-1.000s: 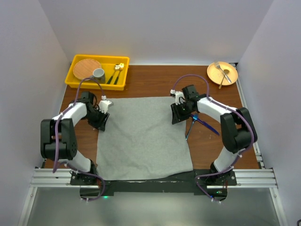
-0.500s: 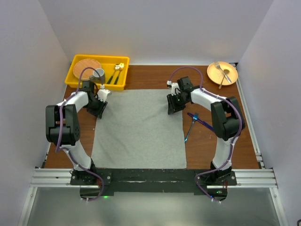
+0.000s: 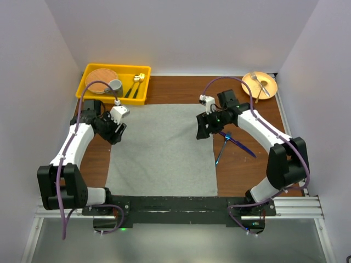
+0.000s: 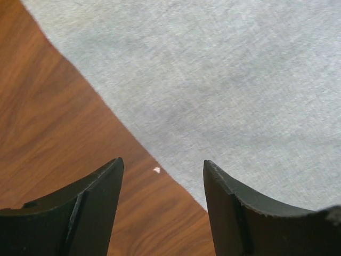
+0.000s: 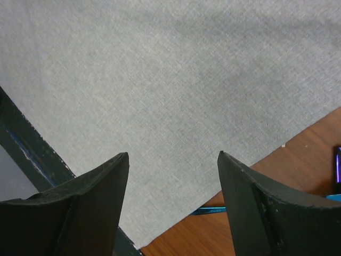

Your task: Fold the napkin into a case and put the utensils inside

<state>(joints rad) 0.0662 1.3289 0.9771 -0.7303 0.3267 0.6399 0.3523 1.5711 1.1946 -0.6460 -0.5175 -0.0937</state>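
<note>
The napkin is matt, finely woven cloth; the table is smooth, lightly glossy wood.

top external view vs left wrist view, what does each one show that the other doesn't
Only top external: the yellow tray, the plate, the blue utensils and the right end effector. Only left wrist: a tiny white speck on the wood by the cloth's edge. Both: the napkin, the table and the open left end effector.
</note>
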